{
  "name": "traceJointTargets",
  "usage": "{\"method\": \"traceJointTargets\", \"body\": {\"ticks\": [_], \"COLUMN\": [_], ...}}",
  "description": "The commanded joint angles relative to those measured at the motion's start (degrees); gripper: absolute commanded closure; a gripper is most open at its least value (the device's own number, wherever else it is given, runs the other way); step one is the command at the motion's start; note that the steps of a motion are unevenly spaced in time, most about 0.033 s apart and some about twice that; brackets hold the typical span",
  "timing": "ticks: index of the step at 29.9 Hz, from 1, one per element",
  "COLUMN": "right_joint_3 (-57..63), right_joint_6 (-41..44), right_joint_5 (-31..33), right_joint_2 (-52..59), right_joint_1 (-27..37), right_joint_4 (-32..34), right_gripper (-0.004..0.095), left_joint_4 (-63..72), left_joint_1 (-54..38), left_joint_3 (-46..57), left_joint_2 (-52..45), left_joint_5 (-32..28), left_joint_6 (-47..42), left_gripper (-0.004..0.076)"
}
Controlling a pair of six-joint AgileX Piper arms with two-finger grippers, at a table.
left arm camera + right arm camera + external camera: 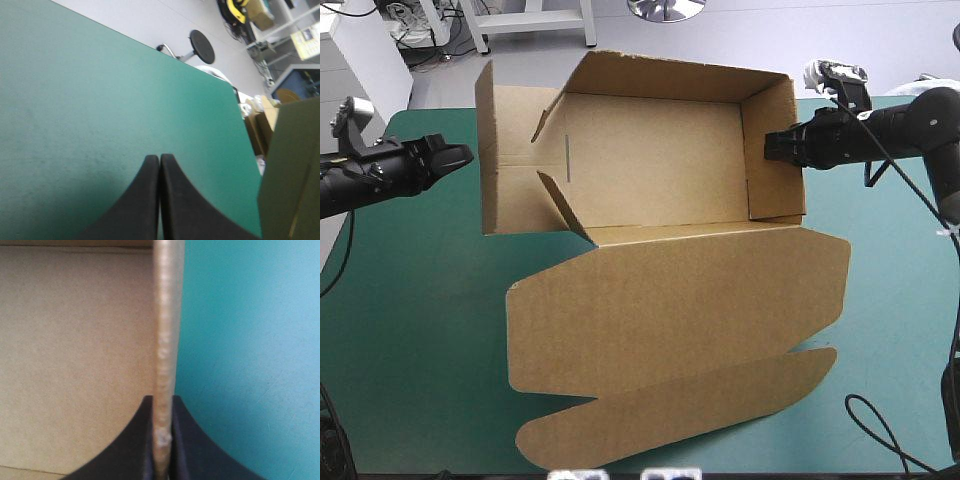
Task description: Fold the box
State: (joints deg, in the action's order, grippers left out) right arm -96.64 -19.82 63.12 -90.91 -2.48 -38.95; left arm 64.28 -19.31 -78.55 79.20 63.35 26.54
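- The left gripper (pixel 460 155) hangs just left of the box (pixel 660 300), over the teal-green cover (pixel 410 330); its black fingers (pixel 145 200) are pressed together into one point and hold nothing; its wrist view catches only a cut-off corner of the box.
- The box sits mid-table; the far half is a tray, back and right walls raised, left wall leaning outward; the lid lies flat on the near side, rounded flap nearest.
- The right gripper (pixel 770 145) is at the box's right wall; its fingers are clamped on that wall's edge; from above, the tips are hard to tell apart.
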Motion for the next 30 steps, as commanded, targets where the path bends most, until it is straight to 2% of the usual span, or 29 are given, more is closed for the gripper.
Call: {"method": "traceJointTargets", "body": {"ticks": [1,6,13,20,30], "right_joint_3": [-1.5,-1.5,-1.5,-1.4,-1.3], "right_joint_6": [0.1,0.3,3.1,5.2,7.3], "right_joint_5": [-3.1,-4.5,-9.3,-13.5,-14.9], "right_joint_2": [2.7,2.7,2.4,2.4,0.3], "right_joint_1": [-0.3,-1.9,-5.3,-8.0,-9.3], "right_joint_4": [-4.6,-2.8,2.5,4.7,5.6], "right_gripper": [0.0924,0.0925,0.0924,0.0924,0.0923], "left_joint_4": [6.7,7.0,7.1,7.1,7.3], "left_joint_1": [3.0,6.6,6.9,7.4,8.6], "left_joint_3": [-1.5,-1.5,-1.5,-1.5,-1.5], "left_joint_2": [-1.8,-2.1,-4.3,-5.0,-5.9], "left_joint_5": [1.3,2.7,3.9,6.0,6.4], "left_joint_6": [2.0,4.3,5.6,5.6,5.6], "left_gripper": [0.0734,0.0734,0.0734,0.0734,0.0734]}}
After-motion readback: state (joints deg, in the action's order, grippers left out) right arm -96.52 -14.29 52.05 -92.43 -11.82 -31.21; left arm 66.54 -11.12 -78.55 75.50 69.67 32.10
